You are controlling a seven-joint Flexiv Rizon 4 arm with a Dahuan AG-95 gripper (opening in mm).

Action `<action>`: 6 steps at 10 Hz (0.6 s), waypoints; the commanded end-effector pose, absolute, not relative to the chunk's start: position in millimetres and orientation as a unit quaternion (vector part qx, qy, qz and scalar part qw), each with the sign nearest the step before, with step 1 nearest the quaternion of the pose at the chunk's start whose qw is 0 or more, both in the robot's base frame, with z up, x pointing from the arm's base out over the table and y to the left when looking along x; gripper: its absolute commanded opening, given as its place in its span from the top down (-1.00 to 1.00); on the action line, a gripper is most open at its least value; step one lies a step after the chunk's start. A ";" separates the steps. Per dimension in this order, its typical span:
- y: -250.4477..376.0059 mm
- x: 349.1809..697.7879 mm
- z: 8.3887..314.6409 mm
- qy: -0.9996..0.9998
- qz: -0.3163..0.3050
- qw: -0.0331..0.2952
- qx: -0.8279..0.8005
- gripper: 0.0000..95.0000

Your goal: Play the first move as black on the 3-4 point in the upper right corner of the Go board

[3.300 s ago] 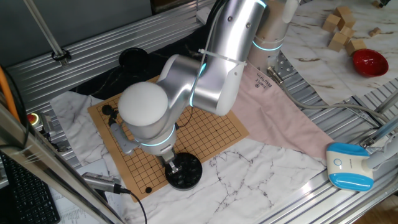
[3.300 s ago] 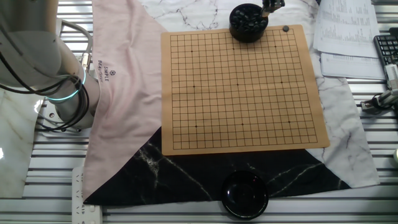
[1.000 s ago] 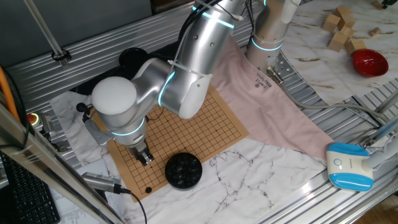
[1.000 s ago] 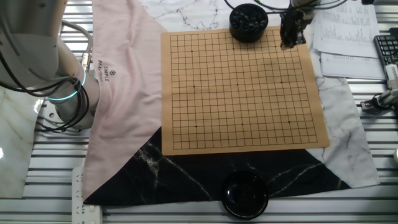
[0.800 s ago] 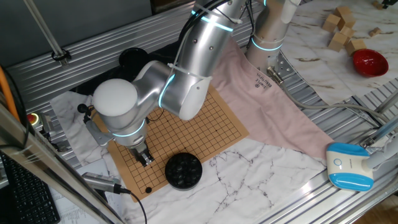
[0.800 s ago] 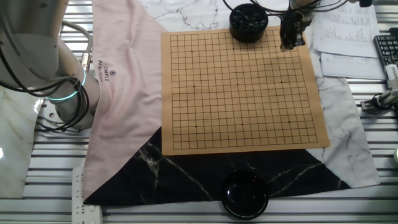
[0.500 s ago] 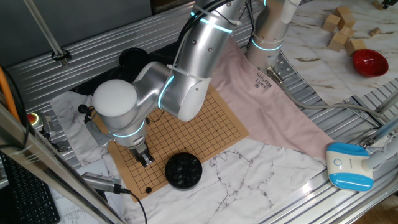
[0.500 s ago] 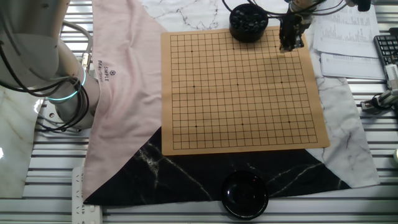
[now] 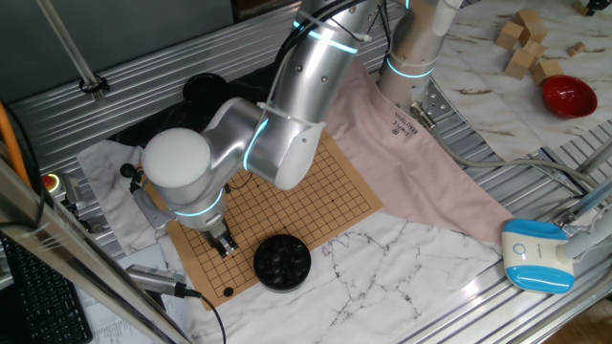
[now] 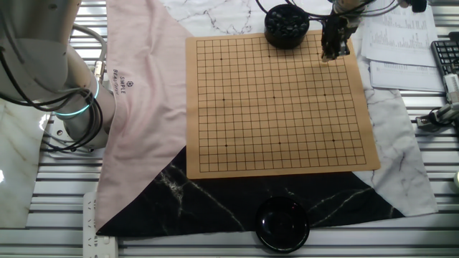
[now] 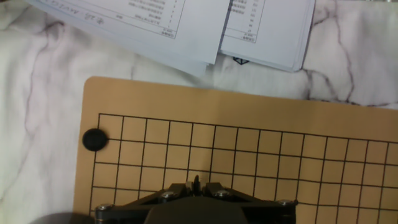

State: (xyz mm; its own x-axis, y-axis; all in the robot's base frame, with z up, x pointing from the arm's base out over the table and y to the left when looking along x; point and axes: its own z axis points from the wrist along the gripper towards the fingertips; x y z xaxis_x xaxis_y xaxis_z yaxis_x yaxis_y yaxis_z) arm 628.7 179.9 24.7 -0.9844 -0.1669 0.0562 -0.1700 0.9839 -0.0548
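Now the gripper [image 10: 334,51] has left the bowl of stones [image 10: 286,26] and hangs well above the board [image 10: 276,107]'s corner; jaws pinched nearly together, any stone hidden.

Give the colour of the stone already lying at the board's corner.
Black; the stone shows best in the hand view.

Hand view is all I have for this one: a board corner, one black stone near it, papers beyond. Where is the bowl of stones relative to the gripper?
Observer: The bowl of stones sits at the board's edge, just beside the gripper.
Operator: Any other bowl around?
Observer: Yes, a second round black bowl lies off the opposite edge, on the dark cloth.
Operator: More stones on the grid besides my black stone?
Observer: None shows; apart from that black stone, the grid looks bare in the other fixed view.
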 end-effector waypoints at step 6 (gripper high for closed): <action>176.1 622.8 22.3 -0.996 0.018 0.040 0.075 1.00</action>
